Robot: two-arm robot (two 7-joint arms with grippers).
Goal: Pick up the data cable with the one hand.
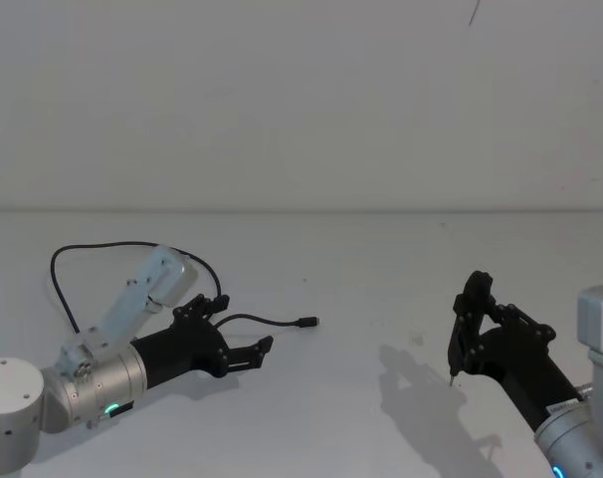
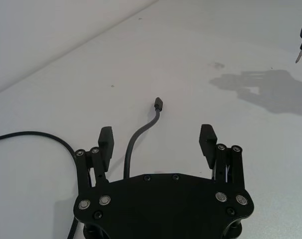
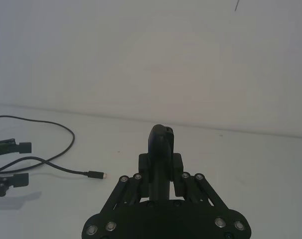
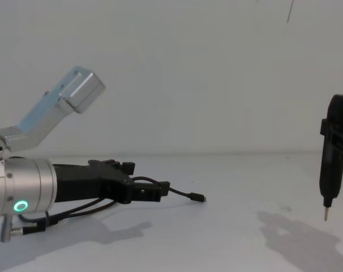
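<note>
- Reaching low over the left half of the table in the head view, the left gripper has its two fingers spread and holds nothing.
- One cable lies on that half. It loops out toward the left edge, and its free end runs between the fingers to one plug just past them.
- Near the right edge, the right gripper is clamped on one black stick, silver tip down.
- Left wrist view: the two fingers stand wide apart with the cable on the table between them, touching neither. The plug lies beyond the tips.
- Right wrist view: the right gripper is closed around the stick. The cable and the left gripper are well apart from it.
- Chest view: the left gripper lies nearly level, close over the table, and the cable trails out from it. The stick hangs upright at the right edge, tip off the table.
</note>
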